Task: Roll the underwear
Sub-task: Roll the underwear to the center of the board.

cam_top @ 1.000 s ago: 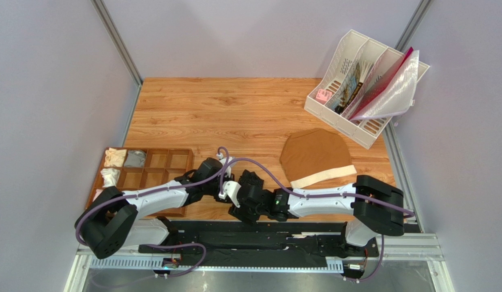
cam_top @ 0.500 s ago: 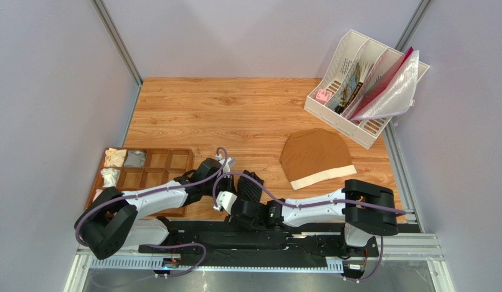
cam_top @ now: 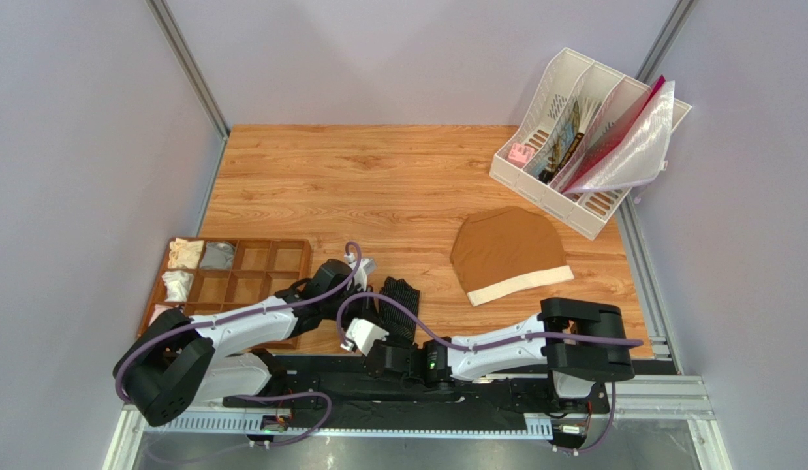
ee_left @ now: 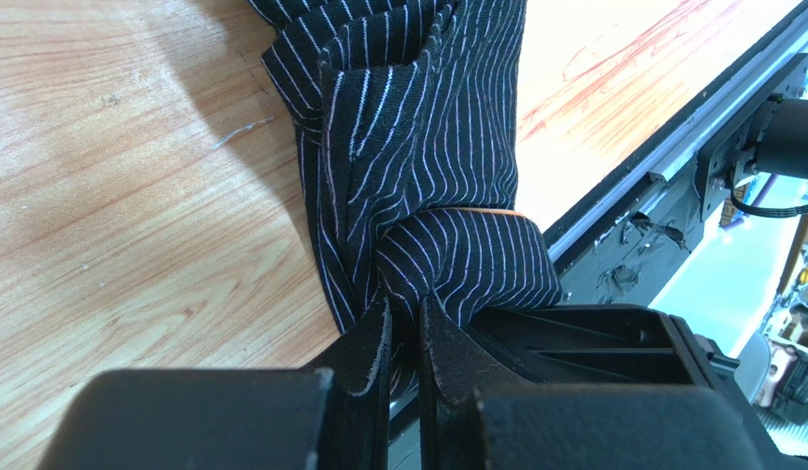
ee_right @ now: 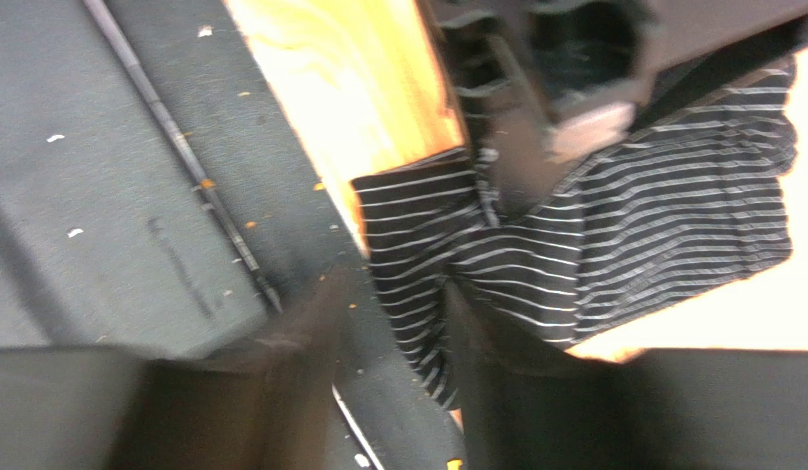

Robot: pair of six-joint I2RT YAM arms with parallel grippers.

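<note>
My left gripper (ee_left: 403, 338) has its fingers pressed nearly together on a bunched knot of the underwear (ee_left: 418, 147), black cloth with fine pale stripes. From that pinch the fabric runs away in folds across the wooden table (ee_left: 133, 196), close to its near edge. My right wrist view is smeared. There the right gripper (ee_right: 393, 338) shows its fingers standing apart with a fold of the striped cloth between them, and I cannot tell whether they bite on it. A corner of the cloth hangs past the table edge over the dark base plate (ee_right: 104, 196). From above I see the bundle lying between both wrists, the brown briefs (cam_top: 504, 250) well apart to the right, a compartment tray (cam_top: 271, 257) to the left and a white file rack (cam_top: 547, 98) at the far right corner
</note>
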